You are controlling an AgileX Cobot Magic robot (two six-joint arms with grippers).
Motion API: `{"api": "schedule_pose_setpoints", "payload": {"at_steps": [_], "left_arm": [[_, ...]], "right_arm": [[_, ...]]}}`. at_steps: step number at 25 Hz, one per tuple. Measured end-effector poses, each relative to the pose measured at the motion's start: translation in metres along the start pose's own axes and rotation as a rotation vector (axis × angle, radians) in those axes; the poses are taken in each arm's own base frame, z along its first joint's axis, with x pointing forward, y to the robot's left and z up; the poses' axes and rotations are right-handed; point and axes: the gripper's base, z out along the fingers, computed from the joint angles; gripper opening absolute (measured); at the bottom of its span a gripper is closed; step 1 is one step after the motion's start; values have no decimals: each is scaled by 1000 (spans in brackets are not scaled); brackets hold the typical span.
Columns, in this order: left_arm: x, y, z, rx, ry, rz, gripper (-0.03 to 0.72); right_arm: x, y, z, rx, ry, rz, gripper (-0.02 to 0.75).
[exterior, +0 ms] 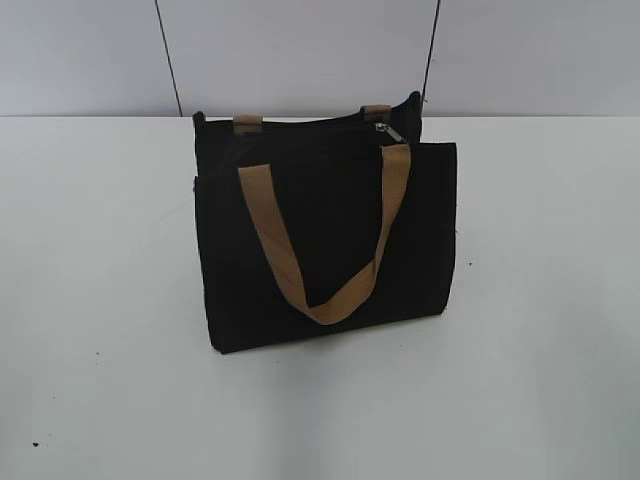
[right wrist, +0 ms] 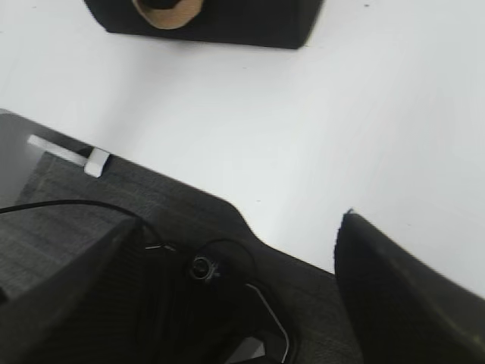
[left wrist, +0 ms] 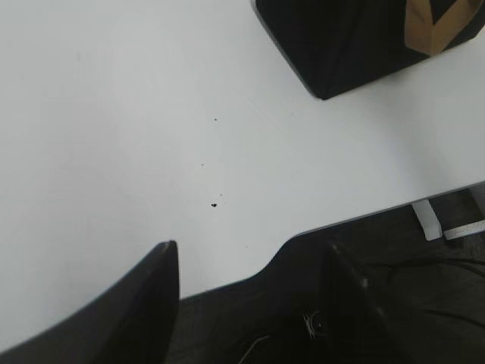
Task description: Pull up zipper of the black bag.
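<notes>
The black bag point(exterior: 325, 235) stands upright on the white table in the exterior view, its tan handle hanging down the front panel. The zipper point(exterior: 310, 123) runs along its top edge, with the silver pull tab point(exterior: 387, 129) near the right end. A bag corner shows at the top right of the left wrist view point(left wrist: 356, 45) and at the top of the right wrist view point(right wrist: 227, 19). My left gripper point(left wrist: 250, 262) is open and empty over the table's near edge, far from the bag. My right gripper point(right wrist: 235, 239) is open and empty, also at the near edge.
The white table point(exterior: 100, 300) surrounds the bag on all sides. A grey wall stands behind it. The table's front edge and dark floor with cables point(right wrist: 68, 227) show in both wrist views.
</notes>
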Motion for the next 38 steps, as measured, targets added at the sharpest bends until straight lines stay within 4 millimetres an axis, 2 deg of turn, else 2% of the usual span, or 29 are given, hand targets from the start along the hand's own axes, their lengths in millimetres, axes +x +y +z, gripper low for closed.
{"api": "schedule_pose_setpoints", "payload": {"at_steps": [5,9,16,32,38], "left_arm": [[13,3,-16,5,-118,34,454],[19,5,-24,2,-209,63,454],[19,5,-19,6,-263,75,454],[19,5,-19,6,-268,77,417],[20,4,-21,-86,-294,16,409]], "right_arm": [[36,2,-14,118,-121,-17,592],[57,0,-7,161,-166,-30,566],[57,-5,-2,195,-227,-31,528],[56,-4,-2,189,-230,-28,525],[59,-3,-4,192,-258,-34,525]]}}
